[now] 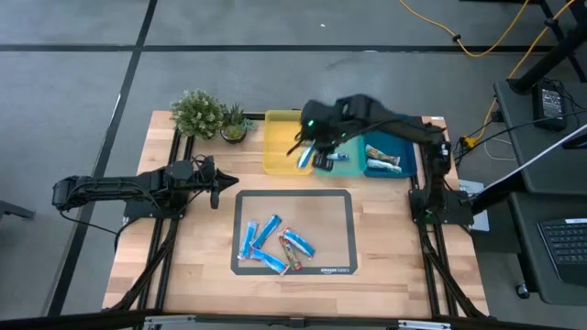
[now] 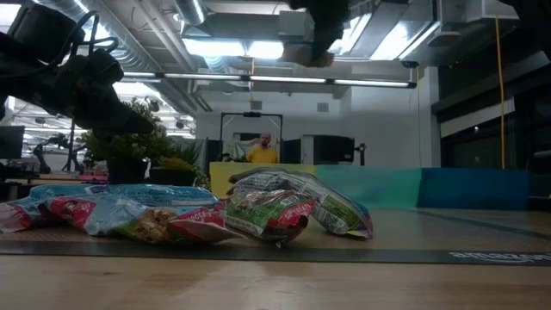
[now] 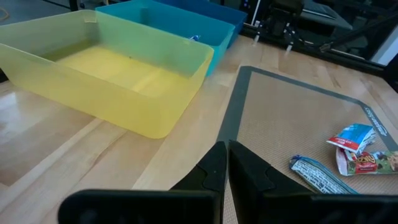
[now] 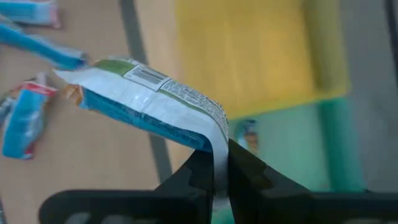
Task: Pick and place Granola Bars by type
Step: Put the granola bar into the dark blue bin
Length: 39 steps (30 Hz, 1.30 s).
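Right hand (image 4: 214, 180) up over seam of yellow tray (image 1: 280, 147) and teal tray (image 1: 344, 165), fingers pinched on end of blue-and-white granola bar (image 4: 149, 102), bar hanging clear of surface. Remaining bars (image 1: 273, 244) heaped on dark mat (image 1: 344, 206), centre near side. Two bars lie in blue tray (image 1: 404, 165), far right; another possibly in teal. Left hand (image 3: 226, 168) parked left of mat, fingers pressed together, holding nothing.

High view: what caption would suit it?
Right gripper carries a granola bar over the yellow tray; left gripper waits.
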### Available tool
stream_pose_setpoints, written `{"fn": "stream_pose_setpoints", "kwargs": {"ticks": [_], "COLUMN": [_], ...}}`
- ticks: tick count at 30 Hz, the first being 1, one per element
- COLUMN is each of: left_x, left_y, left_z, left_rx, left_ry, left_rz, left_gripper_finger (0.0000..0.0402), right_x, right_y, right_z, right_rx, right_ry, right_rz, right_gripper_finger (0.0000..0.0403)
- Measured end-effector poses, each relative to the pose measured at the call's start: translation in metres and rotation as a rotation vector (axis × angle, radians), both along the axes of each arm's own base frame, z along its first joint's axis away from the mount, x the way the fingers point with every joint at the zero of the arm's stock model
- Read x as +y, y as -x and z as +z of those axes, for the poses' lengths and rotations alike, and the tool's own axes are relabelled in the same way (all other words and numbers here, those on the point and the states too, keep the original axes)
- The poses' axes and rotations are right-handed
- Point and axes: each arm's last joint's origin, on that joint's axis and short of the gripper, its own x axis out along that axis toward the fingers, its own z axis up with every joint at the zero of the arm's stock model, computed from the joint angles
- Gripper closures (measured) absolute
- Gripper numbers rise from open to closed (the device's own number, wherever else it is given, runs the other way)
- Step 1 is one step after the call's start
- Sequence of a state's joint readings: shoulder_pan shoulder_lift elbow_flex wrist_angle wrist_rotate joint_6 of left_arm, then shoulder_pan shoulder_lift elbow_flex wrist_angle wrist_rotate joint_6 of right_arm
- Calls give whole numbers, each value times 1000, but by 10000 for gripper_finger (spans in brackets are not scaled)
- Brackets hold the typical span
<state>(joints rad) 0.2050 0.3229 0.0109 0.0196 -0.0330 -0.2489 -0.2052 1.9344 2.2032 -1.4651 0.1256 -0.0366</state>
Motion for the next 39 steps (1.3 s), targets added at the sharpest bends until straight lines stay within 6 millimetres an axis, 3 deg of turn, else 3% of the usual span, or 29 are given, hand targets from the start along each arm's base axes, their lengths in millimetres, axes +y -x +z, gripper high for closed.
{"fn": "stream_pose_setpoints", "kwargs": {"ticks": [4,10,15,22,28,39], "left_x": [0,0,0,0,0,0], "left_y": [0,0,0,0,0,0], "left_z": [0,0,0,0,0,0], "left_rx": [1,1,0,-1,-1,0], "left_ry": [0,0,0,0,0,0], "left_rz": [0,0,0,0,0,0], "left_gripper_finger": [389,391,389,390,390,391], "right_x": [-26,-61,-68,-66,-57,-33], "right_y": [30,92,128,163,198,227], "right_z": [22,58,79,89,56,-48], "right_rx": [-19,-91,-158,-179,-105,-152], "right_ry": [57,81,113,117,106,-44], "right_rz": [-69,-258,-340,-426,-554,-726], "right_gripper_finger": [377,385,371,388,377,388]}}
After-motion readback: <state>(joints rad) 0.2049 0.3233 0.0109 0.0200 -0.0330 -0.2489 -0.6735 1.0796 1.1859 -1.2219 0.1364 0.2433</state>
